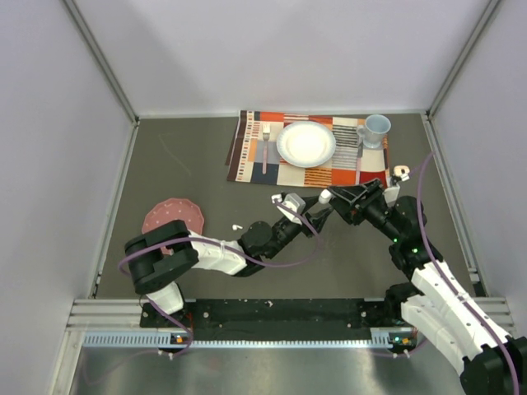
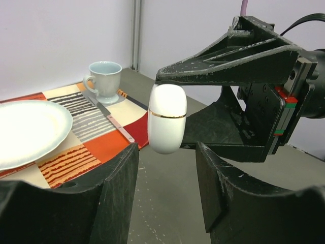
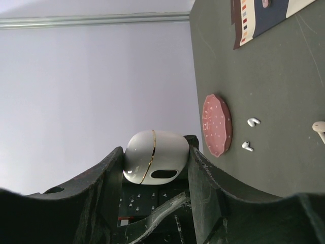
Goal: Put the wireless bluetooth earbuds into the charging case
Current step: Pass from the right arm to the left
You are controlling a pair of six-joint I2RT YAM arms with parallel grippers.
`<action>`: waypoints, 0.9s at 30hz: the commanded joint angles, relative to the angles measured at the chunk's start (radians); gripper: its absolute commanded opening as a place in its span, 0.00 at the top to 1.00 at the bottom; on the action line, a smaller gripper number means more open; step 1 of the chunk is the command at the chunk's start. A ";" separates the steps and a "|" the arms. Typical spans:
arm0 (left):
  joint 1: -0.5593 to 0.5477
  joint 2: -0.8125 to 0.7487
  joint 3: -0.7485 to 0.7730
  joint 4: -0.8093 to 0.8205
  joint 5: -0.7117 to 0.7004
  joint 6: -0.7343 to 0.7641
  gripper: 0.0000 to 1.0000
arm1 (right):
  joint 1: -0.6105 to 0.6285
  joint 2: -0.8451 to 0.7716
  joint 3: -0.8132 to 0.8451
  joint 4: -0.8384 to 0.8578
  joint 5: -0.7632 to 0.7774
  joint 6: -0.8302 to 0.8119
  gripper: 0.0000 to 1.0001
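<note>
You are gripping the charging case (image 2: 167, 119) in the right gripper (image 1: 333, 197). Its two fingers are clamping the white, gold-banded shell from opposite sides and holding it in the air above the bench (image 1: 206, 164). The case is hanging at about 6 o'clock from the white plate (image 1: 306, 144) on the placemat (image 1: 244, 156).

You are pointing the left gripper (image 2: 166, 190) at the case from its 9 o'clock side. That gripper's fingers are standing apart with nothing between them, and the case is hanging just beyond their tips.

An earbud (image 3: 253, 122) and a second earbud (image 3: 247, 146) are lying loose on the bench, outside the case. They are resting near each other, just beside the pink dish (image 3: 217, 124). In the overhead view one earbud (image 1: 236, 226) is showing at 3 o'clock from that dish and at roughly 8 o'clock from the left gripper. The mug (image 1: 376, 129) is sitting at the placemat's 2 o'clock corner.
</note>
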 commanded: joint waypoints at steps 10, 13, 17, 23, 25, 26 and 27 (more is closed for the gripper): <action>-0.009 -0.063 -0.024 0.258 -0.004 0.005 0.45 | 0.014 0.003 0.009 0.021 0.003 -0.034 0.65; -0.010 -0.068 -0.014 0.258 -0.002 0.008 0.44 | 0.014 0.003 0.005 0.021 -0.003 -0.035 0.65; -0.009 -0.043 0.017 0.240 0.005 0.020 0.45 | 0.014 0.003 0.005 0.026 -0.003 -0.035 0.65; -0.009 -0.025 0.060 0.232 0.010 0.022 0.48 | 0.015 0.000 0.000 0.023 -0.009 -0.037 0.65; -0.010 -0.020 0.074 0.206 0.013 0.023 0.48 | 0.014 -0.002 0.000 0.026 -0.009 -0.035 0.65; -0.009 -0.017 0.075 0.202 0.013 0.023 0.48 | 0.012 -0.002 0.002 0.026 -0.011 -0.035 0.65; -0.009 -0.014 0.077 0.203 0.012 0.020 0.48 | 0.014 -0.002 0.002 0.027 -0.011 -0.035 0.65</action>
